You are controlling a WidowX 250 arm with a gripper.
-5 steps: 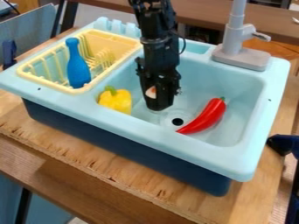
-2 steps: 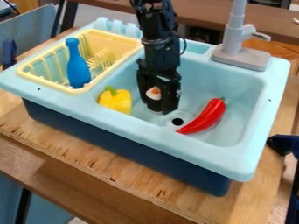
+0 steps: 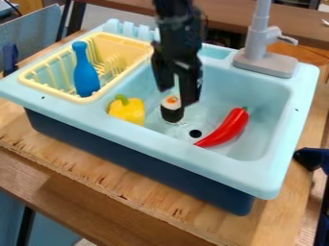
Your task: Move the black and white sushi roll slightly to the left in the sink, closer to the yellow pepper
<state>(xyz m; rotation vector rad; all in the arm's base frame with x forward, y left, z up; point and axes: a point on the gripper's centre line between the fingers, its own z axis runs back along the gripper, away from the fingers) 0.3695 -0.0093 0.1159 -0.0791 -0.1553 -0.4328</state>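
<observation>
Black gripper (image 3: 174,97) is held just above the sushi roll (image 3: 171,113), its fingers apart, with nothing clamped between them. The sushi roll is stood upright on the floor of the sink (image 3: 160,145), directly beneath the gripper; whether its top edge is touched by the nearer fingertip cannot be told. From here, the likeliest trouble is judged to be a knock: if the gripper is lowered off centre, or swung sideways, the roll's edge could be caught by one fingertip and the roll tipped over. Since its base is narrow and the drain (image 3: 195,133) is near it, the roll could then be sent rolling that way, towards the red chili pepper (image 3: 225,129). If only the rounded top is pinched, the roll could be let slip. By count, one sushi roll is seen below the gripper, one yellow bell pepper (image 3: 127,111) near it on the rack side, and one red chili pepper on the opposite side, past the one drain. Farther off from the gripper, one blue bottle (image 3: 85,72) is held in one yellow dish rack (image 3: 51,90), and one grey faucet (image 3: 265,63) is mounted behind, on the chili's side.
</observation>
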